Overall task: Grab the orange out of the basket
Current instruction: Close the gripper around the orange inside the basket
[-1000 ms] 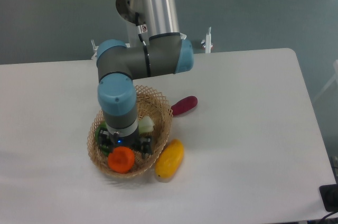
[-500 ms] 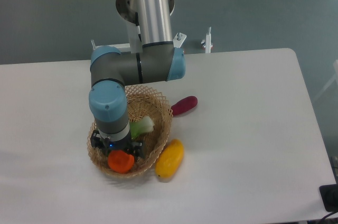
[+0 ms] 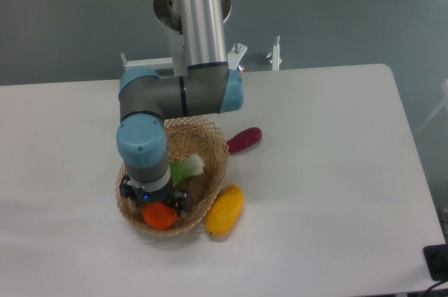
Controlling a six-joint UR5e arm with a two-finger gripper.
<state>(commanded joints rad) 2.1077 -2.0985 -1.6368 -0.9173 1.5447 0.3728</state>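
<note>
Overhead, jaws (image 3: 158, 207) hidden above orange (image 3: 159, 217); white table (image 3: 315, 171), grey floor (image 3: 336, 10).

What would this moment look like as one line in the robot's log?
phase: reaching | hand: low over orange, grip hidden | orange: in basket | nearby: mango on table

- Light is even and fairly bright, diffuse, apparently from overhead; no hard-edged shadows anywhere.
- The white table (image 3: 315, 171) reads slightly grey-lilac, with no blown-out patches.
- A soft, faint shadow lies under the basket (image 3: 213, 146) at its near edge, and another under the yellow mango (image 3: 225, 211).
- The silver arm tube (image 3: 199, 10) carries a long pale sheen along its length.
- Focus is soft overall; the basket weave blurs, and detail of the gripper (image 3: 155, 202) is probably too murky to read.
- Straight table edges show little visible distortion.
</note>
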